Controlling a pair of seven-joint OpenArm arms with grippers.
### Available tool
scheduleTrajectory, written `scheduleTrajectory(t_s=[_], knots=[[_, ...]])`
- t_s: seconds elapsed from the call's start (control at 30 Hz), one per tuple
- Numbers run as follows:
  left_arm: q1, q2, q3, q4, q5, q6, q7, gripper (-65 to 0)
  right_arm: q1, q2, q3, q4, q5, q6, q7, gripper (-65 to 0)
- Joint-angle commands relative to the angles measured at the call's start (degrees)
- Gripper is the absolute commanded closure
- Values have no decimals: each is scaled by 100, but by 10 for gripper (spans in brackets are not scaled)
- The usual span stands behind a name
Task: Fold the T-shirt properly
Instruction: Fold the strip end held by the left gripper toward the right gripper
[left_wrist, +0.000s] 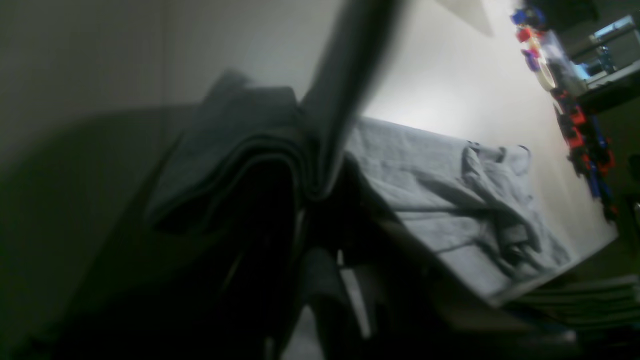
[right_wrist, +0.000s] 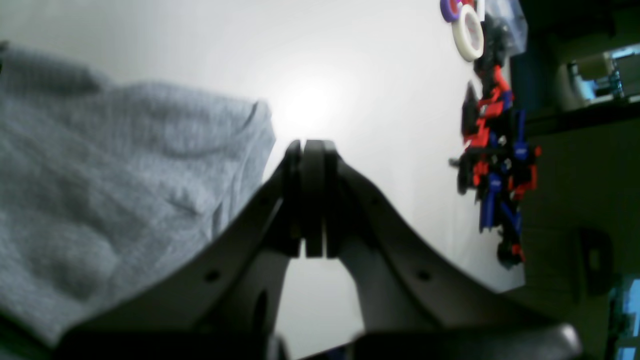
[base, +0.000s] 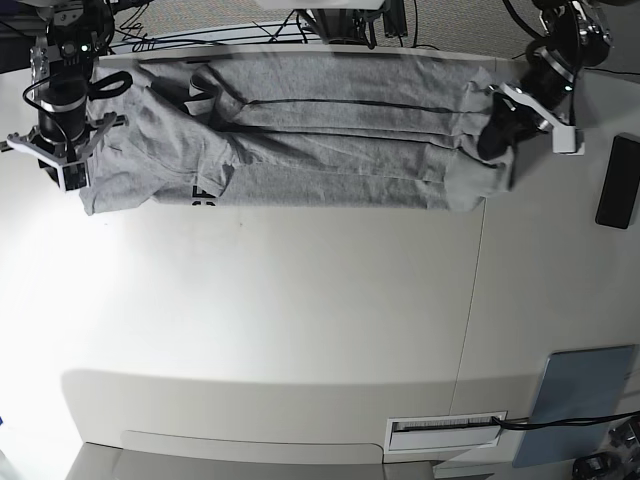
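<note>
Left wrist view: T-shirt (left_wrist: 450, 200), light grey, lies rumpled across a pale table (left_wrist: 450, 75); close to the lens a thick fold of its cloth rises, dark and blurred, where the left gripper (left_wrist: 310, 190) sits, and the cloth appears pinched there, though the fingers themselves cannot be made out. Red and blue parts (left_wrist: 585, 135) lie along the far table edge. Right wrist view: right gripper (right_wrist: 305, 200), dark, jaws pressed together with nothing between them; the T-shirt (right_wrist: 100, 190) lies just beside it, not held; a roll of white tape (right_wrist: 467, 25) and a red, blue and black clutter (right_wrist: 495, 175) sit well apart near the edge. Base view: T-shirt (base: 320, 140) stretched lengthwise along the table's (base: 300, 320) far edge, folded into a long band, black lettering partly showing near one end. Left gripper (base: 497, 135) sits at one end in bunched cloth; right gripper (base: 65, 150) sits at the other end, over the shirt's edge. A black flat object (base: 617, 182) and a blue-grey panel (base: 578, 405) lie on the left arm's side.
</note>
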Motion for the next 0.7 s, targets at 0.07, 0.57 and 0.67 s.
scheduleTrajectory(t_s=[0.07,0.57,0.67], knots=[[83,109,610,201,-22,291,-131,0,107,85,59,96,-129,-63,90,0],[-518,901,3661,186,2133,1939,-1005,0,-33,81,1923,96,-199,-59,-570,0],[-667,946,4133,160,2446,2210,-1084,0,-31,81,1956,96,-175,-20,-619,0]])
